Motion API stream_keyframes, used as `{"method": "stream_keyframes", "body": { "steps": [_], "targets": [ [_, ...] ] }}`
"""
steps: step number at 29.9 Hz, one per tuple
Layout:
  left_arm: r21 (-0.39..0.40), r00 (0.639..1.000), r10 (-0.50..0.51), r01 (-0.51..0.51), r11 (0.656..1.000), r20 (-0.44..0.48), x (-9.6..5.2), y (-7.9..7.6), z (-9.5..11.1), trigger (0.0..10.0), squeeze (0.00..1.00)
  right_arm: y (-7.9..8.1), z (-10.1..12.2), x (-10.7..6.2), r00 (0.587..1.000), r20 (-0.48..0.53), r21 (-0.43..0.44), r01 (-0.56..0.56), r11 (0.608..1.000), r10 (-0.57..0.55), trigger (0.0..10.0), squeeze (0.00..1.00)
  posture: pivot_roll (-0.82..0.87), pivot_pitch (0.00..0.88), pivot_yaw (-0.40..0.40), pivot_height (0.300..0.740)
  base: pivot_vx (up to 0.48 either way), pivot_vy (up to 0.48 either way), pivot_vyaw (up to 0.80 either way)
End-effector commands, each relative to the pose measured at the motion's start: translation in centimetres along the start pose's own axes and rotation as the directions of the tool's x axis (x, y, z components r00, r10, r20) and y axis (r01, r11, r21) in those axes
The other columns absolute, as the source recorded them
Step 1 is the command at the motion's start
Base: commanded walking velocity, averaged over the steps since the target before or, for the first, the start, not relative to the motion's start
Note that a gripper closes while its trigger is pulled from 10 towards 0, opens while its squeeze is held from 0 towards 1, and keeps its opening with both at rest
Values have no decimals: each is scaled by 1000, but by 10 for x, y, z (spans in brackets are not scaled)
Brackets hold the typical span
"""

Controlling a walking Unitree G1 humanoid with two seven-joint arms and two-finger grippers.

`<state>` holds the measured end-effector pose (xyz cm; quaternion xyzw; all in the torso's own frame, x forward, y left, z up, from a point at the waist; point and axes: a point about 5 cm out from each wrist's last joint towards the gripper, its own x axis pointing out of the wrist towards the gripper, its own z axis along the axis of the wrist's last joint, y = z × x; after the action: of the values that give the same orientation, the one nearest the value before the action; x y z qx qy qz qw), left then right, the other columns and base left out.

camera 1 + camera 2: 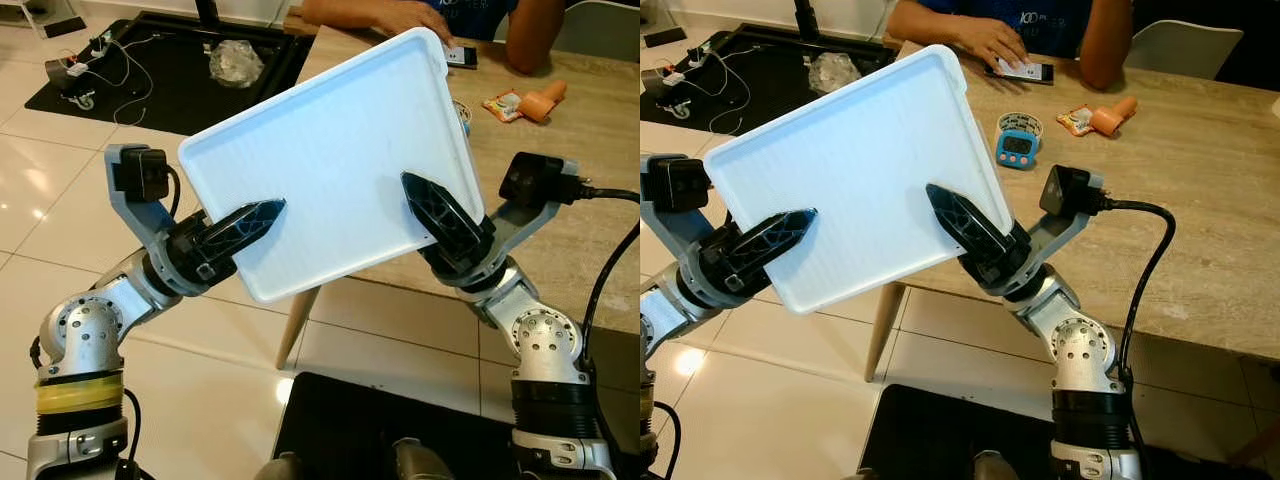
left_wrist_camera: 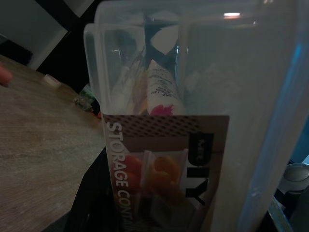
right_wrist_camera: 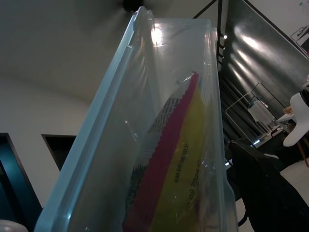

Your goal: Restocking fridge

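I hold a clear plastic storage container, its pale blue lid (image 1: 330, 150) tilted toward me, lifted over the near edge of a wooden table (image 1: 560, 190). My left gripper (image 1: 265, 215) clamps its left side, one black finger lying across the lid. At the right side my right gripper (image 1: 420, 195) clamps the same way. The lower fingers are hidden under the box. In the left wrist view the box wall carries a printed label (image 2: 164, 159) with a white packet (image 2: 161, 89) behind it. The right wrist view looks through the wall at a yellow and pink packet (image 3: 178, 164).
A person's arms (image 1: 980, 35) rest on the table's far side beside a phone (image 1: 1025, 70). A blue timer (image 1: 1018, 146) and an orange snack packet (image 1: 1095, 118) lie on the tabletop. A black floor mat with cables (image 1: 150, 70) is at the far left; a white chair (image 1: 1180, 45) stands behind.
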<state>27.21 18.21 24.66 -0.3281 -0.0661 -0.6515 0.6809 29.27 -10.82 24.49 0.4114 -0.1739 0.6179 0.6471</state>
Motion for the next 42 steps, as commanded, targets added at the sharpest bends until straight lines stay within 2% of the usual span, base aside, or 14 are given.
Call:
{"method": "stream_keyframes", "body": {
  "steps": [1, 12, 13, 17, 18, 24, 32, 33, 34, 36, 37, 38, 39, 42],
  "targets": [
    [-8, 998, -67, 67, 998, 4, 7, -6, -3, 10000, 0, 3, 3, 0, 1000, -4, -26, -8, 1000, 8, 10000, 0, -45, 178, -4, 740, 0, 0, 0],
    [44, 998, -9, 7, 999, 56, 3, -3, 6, 10000, 0, 2, 2, -11, 998, -47, -104, 32, 994, -37, 10000, 0, -46, 179, -6, 740, 0, 0, 0],
    [47, 998, -15, 12, 999, 63, 2, -4, 7, 0, 0, 2, 3, -14, 998, -45, -106, 35, 994, -40, 10000, 0, -46, 179, -6, 740, 0, 0, 0],
    [74, 994, 16, -24, 997, 105, -1, -2, 15, 0, 0, 3, 12, -24, 997, -32, -133, 59, 989, -64, 10000, 0, -47, 180, -7, 740, 0, 0, 0],
    [85, 992, 32, -43, 995, 120, -2, -1, 18, 10000, 0, 3, 14, -27, 997, -27, -141, 68, 988, -73, 10000, 0, -47, 180, -7, 740, 0, 0, 0],
    [111, 982, 68, -88, 990, 173, -10, 0, 26, 10000, 0, 4, 23, -38, 995, -1, -169, 99, 981, -101, 10000, 0, -47, 180, -7, 740, 0, 0, 0],
    [177, 913, 241, -311, 934, 330, -33, 11, 39, 10000, 0, 0, 36, -57, 977, 28, -252, 211, 945, -211, 10000, 0, -49, 177, -7, 740, 0, 0, 0],
    [189, 865, 320, -414, 891, 386, -40, 18, 44, 10000, 0, -4, 41, -62, 964, 40, -286, 264, 921, -264, 10000, 0, -50, 177, -6, 740, 0, 0, 0],
    [189, 865, 320, -414, 891, 386, -40, 18, 44, 10000, 0, -4, 41, -62, 964, 40, -286, 264, 921, -264, 10000, 0, -50, 177, -6, 740, 0, 0, 0],
    [231, 669, 555, -716, 658, 494, -59, 39, 50, 10000, 0, -12, 53, -75, 920, 71, -342, 386, 857, -386, 10000, 0, -41, 175, -9, 740, 0, 0, 0],
    [252, 613, 602, -777, 577, 513, -63, 44, 49, 10000, 0, -13, 58, -80, 904, 80, -353, 419, 837, -419, 10000, 0, -43, 175, -7, 740, 0, 0, 0],
    [252, 613, 602, -777, 577, 513, -63, 44, 49, 10000, 0, -13, 58, -80, 904, 80, -353, 419, 837, -419, 10000, 0, -43, 175, -7, 740, 0, 0, 0],
    [268, 582, 618, -805, 529, 528, -67, 45, 49, 10000, 0, -13, 61, -84, 896, 83, -362, 435, 824, -436, 10000, 0, -45, 173, -6, 740, 0, 0, 0],
    [279, 564, 628, -821, 499, 537, -69, 44, 49, 10000, 0, -12, 63, -87, 892, 79, -376, 441, 815, -446, 10000, 0, -45, 173, -6, 740, 0, 0, 0]
  ]
}}
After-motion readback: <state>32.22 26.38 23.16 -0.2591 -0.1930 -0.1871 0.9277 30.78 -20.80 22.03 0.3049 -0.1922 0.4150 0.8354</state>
